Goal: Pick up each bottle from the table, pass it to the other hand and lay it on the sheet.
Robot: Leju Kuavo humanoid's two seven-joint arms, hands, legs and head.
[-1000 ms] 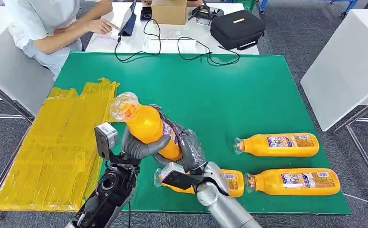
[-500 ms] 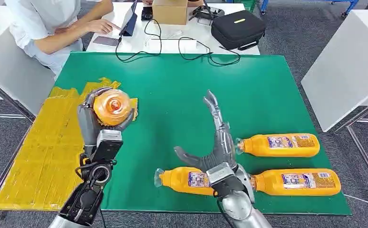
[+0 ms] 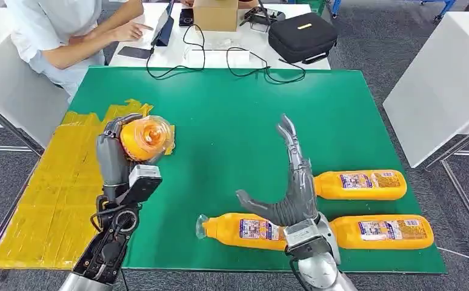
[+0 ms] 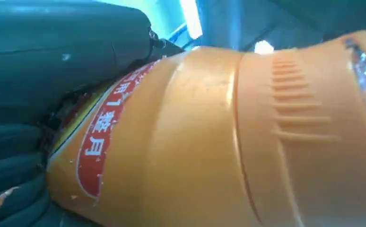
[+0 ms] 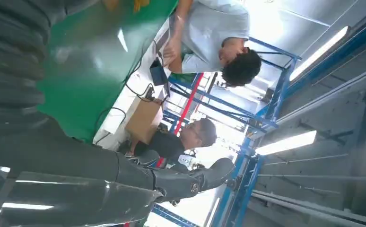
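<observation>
The left hand [image 3: 118, 159] grips an orange bottle [image 3: 146, 137], its red label's white print illegible, over the yellow sheet's [image 3: 62, 188] inner edge, while the right hand [image 3: 288, 189] hangs spread, empty, above three lying bottles [image 3: 365, 185].

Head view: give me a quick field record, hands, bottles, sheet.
left hand: grips one bottle, end toward camera, over the sheet's inner edge
right hand: holds nothing, fingers spread, above the table bottles
table bottles: three lying on their sides on the green mat, near, right front, right rear
sheet: yellow, no bottle on it
</observation>
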